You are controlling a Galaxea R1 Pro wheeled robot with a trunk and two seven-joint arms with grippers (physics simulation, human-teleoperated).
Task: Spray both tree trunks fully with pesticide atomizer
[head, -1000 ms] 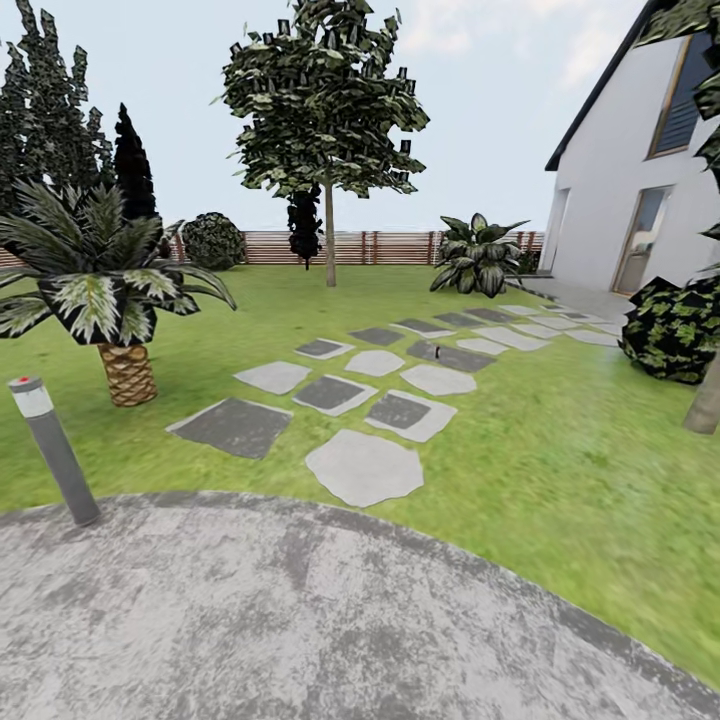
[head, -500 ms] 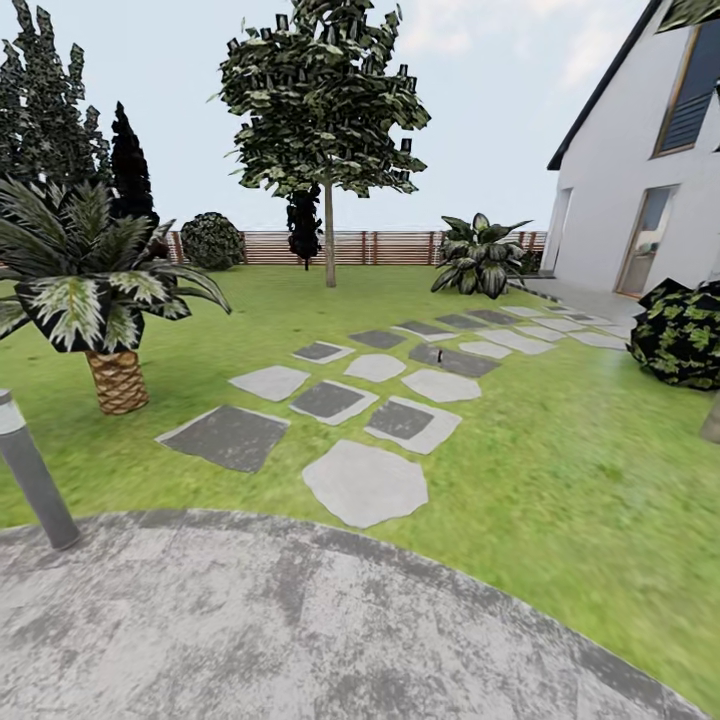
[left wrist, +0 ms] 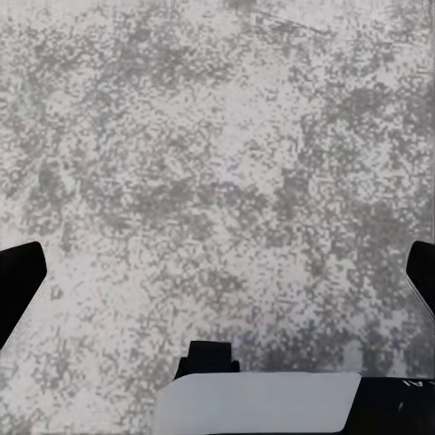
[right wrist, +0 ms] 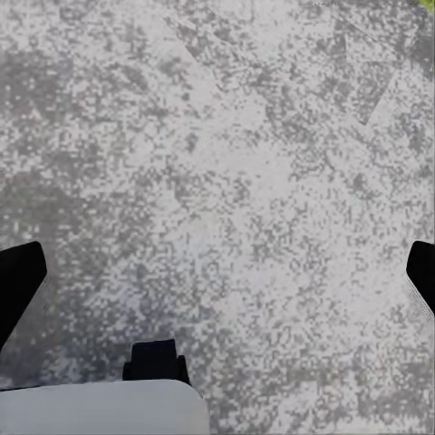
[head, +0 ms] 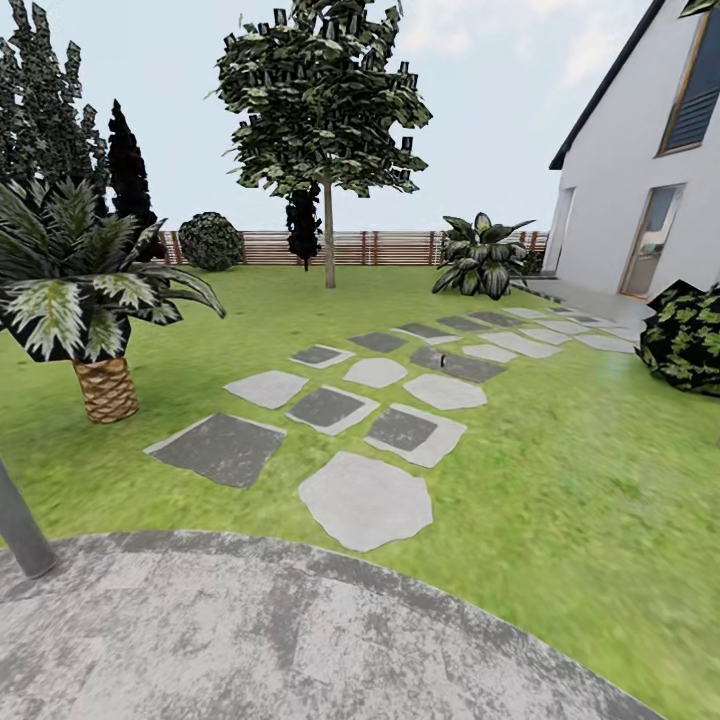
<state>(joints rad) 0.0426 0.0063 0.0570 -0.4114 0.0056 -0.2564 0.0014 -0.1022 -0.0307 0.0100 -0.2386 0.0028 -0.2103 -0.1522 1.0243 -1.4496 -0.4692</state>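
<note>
Facing down, left gripper [left wrist: 217, 272] and right gripper [right wrist: 217, 272] spread over grey paving [left wrist: 217, 136]

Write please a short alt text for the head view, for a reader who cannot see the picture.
A green lawn with a path of grey stepping stones leads from a round grey paved area off to the right, past a tall tree with a thin pale trunk. A tiny dark object stands on one stone; a white house is at the right, a slatted fence behind.

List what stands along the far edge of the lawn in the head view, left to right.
Dark conifer → round bush → tree trunk → broad-leaved plant → white house.
</note>
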